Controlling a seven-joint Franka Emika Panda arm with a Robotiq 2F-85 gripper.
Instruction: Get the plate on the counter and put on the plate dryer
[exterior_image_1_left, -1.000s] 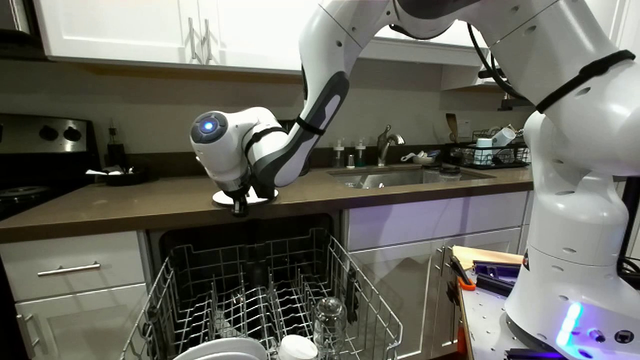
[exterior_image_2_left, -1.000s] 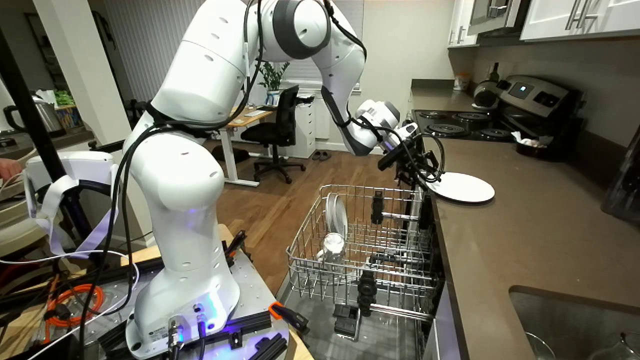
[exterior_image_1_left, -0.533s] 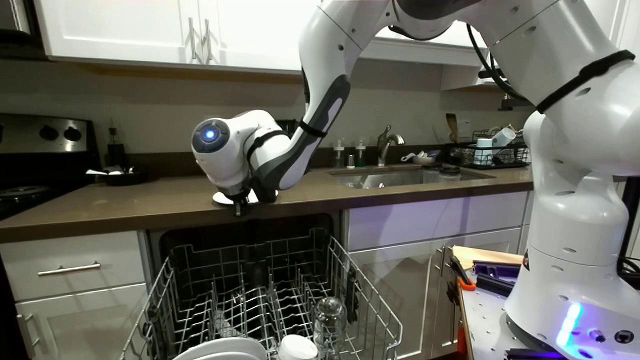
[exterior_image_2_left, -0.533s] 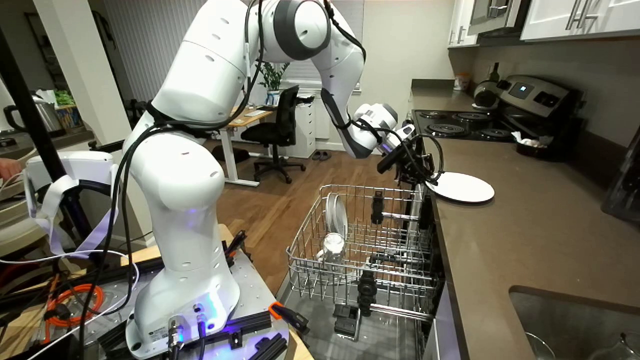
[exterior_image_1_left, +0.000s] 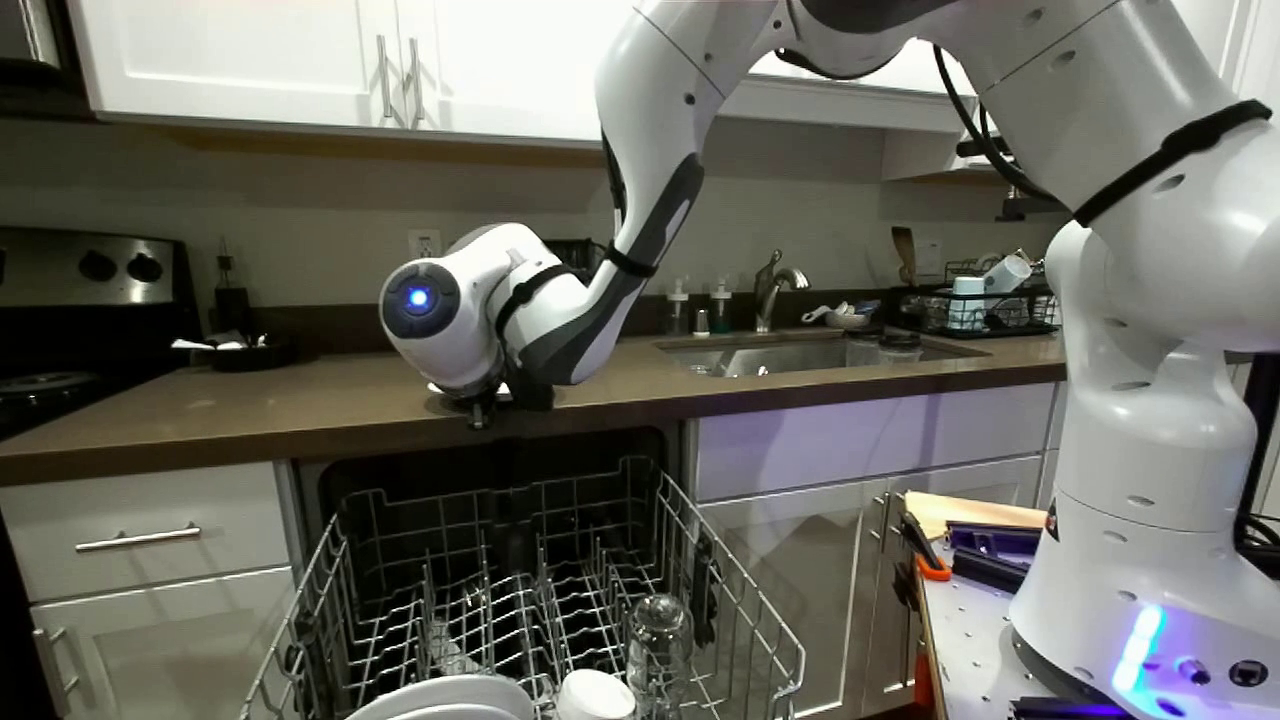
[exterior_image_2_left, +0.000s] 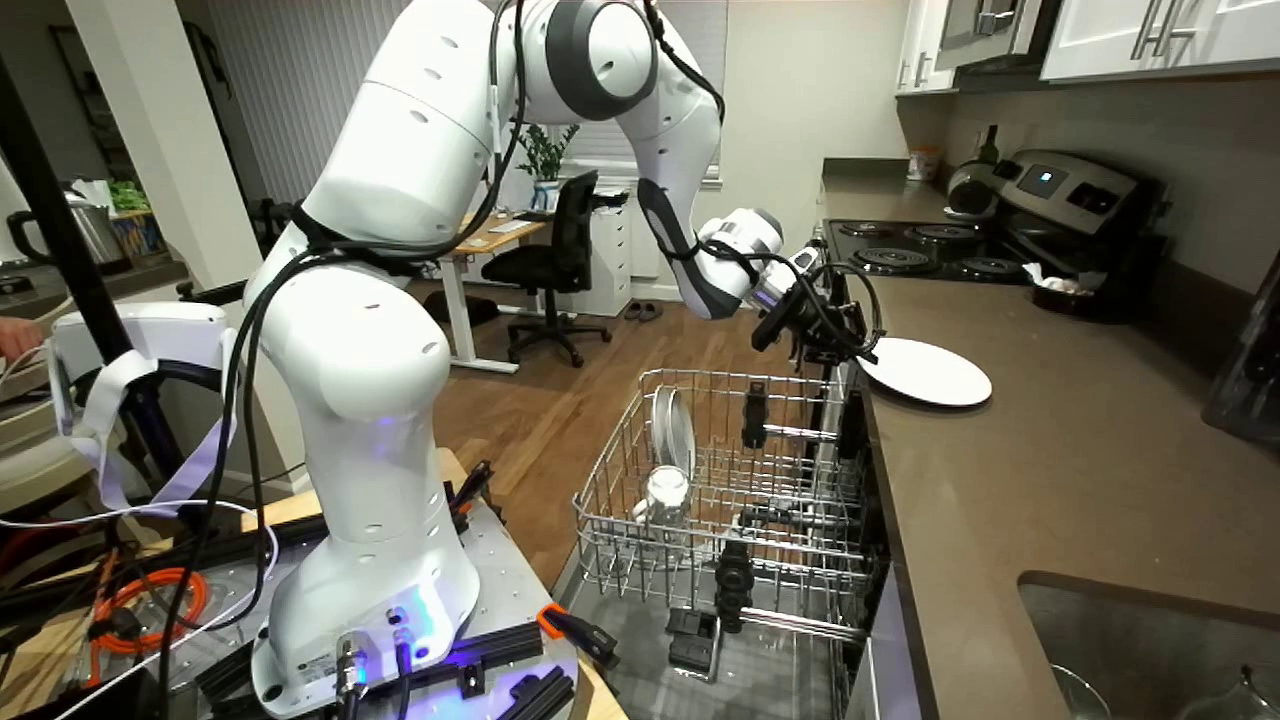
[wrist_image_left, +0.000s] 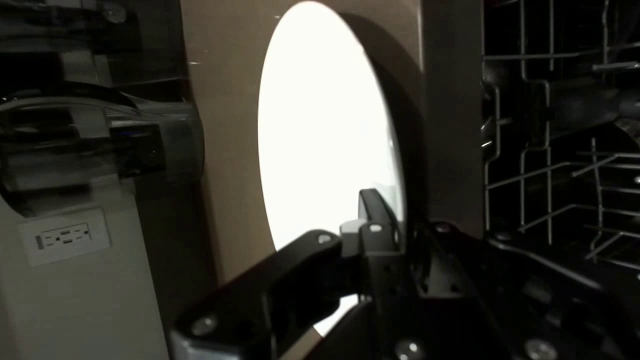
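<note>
White, the plate (exterior_image_2_left: 932, 373) sat on the counter (exterior_image_2_left: 1050, 460) at 2 o'clock from the plate dryer (exterior_image_2_left: 625, 545) in an exterior view, rim pinched by the gripper (wrist_image_left: 402, 224): grasping seemed in hand, lifting due

Close to the front edge of a long, dark brown, flat kitchen counter (exterior_image_2_left: 1050, 450), a plain white, round, shallow plate (exterior_image_2_left: 930, 373) stands tilted, the rim toward that edge raised; the opposite rim seems to rest on the surface, though contact is hard to make out. Farther along, a rectangular steel sink (exterior_image_1_left: 795, 357) is let into the counter, a curved, dull-metal faucet (exterior_image_1_left: 768, 290) behind it. Two slim, upright pump bottles (exterior_image_1_left: 677, 312) stand on one side of the faucet, a small, pale, round bowl (exterior_image_1_left: 848, 321) on the other, then a low, black wire basket (exterior_image_1_left: 930, 312). Toward the opposite end lies a round, shallow black dish (exterior_image_1_left: 250, 357).
</note>
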